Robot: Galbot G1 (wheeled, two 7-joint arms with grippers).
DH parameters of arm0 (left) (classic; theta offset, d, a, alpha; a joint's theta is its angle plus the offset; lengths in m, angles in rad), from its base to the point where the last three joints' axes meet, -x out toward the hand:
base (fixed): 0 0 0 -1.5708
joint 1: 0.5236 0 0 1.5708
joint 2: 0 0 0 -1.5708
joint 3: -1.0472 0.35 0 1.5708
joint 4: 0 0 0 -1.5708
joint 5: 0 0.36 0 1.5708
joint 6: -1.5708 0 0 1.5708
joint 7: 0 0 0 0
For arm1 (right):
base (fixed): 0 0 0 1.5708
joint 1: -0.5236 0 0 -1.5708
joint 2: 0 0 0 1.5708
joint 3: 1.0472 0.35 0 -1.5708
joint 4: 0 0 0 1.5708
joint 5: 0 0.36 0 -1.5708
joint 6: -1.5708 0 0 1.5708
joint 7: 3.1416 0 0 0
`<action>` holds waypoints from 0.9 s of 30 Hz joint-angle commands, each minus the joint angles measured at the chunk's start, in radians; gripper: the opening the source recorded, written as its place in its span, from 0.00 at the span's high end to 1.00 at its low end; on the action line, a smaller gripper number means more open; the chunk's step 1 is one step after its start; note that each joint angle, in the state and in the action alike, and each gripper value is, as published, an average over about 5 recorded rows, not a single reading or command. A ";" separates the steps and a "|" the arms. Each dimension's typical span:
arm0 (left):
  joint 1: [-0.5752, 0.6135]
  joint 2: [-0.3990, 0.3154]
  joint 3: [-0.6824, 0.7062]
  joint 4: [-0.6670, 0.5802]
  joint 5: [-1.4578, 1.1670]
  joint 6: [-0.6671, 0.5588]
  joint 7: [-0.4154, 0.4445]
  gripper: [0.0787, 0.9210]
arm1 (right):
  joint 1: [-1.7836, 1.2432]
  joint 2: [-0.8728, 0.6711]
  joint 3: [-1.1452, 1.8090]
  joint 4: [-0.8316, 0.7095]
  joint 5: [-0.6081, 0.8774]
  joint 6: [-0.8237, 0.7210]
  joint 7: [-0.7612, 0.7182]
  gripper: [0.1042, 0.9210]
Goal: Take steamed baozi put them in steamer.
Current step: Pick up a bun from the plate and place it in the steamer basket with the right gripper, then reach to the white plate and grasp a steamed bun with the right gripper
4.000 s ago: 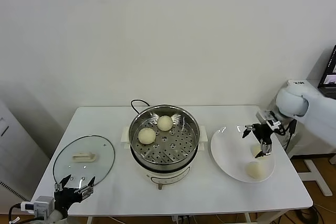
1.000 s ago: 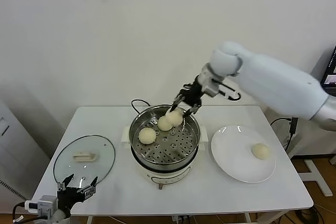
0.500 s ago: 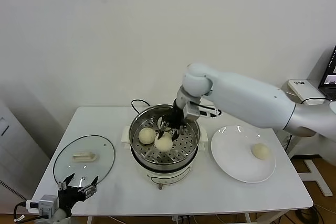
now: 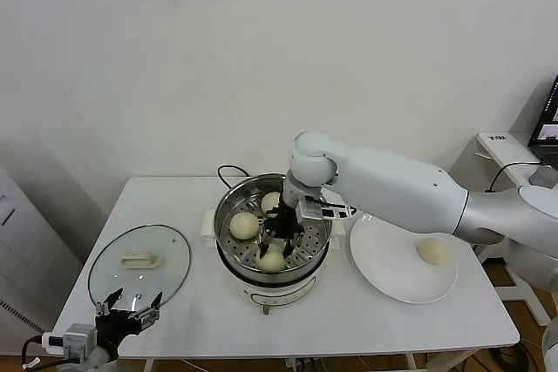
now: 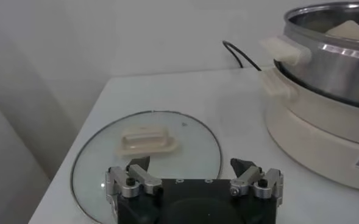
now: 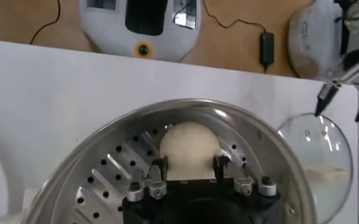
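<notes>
Currently the step in hand is the release of a bun onto the perforated tray. The white table carries everything: the steamer at the centre, the white plate on the robot's right of it, and the glass lid lying flat on the robot's left.

The right arm reaches from the plate side across the steamer rim. The right gripper hangs low inside the pot, over the near part of the tray. Directly under it sits one baozi. In the right wrist view that bun lies between the two fingers, which stand either side of it; whether the pads touch the dough cannot be told, so the jaws read as part-way spread around it.

Three baozi are in the steamer: the one under the gripper, one at the robot's left of the tray, and one toward the back. The fourth baozi rests on the plate, well apart from the pot.

Procedure for a clean release: spread the jaws fully before any lift, then rise straight up, clear of the rim. Soft dough may cling to a pad and roll toward the neighbouring bun.

The left gripper waits at the table's near edge by the lid, fingers wide apart and empty.
</notes>
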 commanded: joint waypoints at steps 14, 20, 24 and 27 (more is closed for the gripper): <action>0.001 -0.001 -0.003 -0.002 0.000 0.002 -0.001 0.12 | 0.188 -0.196 0.121 -0.153 0.183 -0.291 -0.020 0.12; 0.000 0.002 -0.006 -0.003 -0.001 0.002 -0.001 0.12 | 0.245 -0.361 0.045 -0.202 0.317 -0.476 -0.098 0.12; -0.001 0.004 -0.005 -0.002 -0.002 0.001 -0.001 0.12 | 0.232 -0.474 -0.001 -0.220 0.343 -0.549 -0.117 0.12; 0.000 0.007 -0.006 -0.002 -0.003 0.000 -0.001 0.12 | 0.204 -0.533 -0.022 -0.246 0.329 -0.557 -0.126 0.12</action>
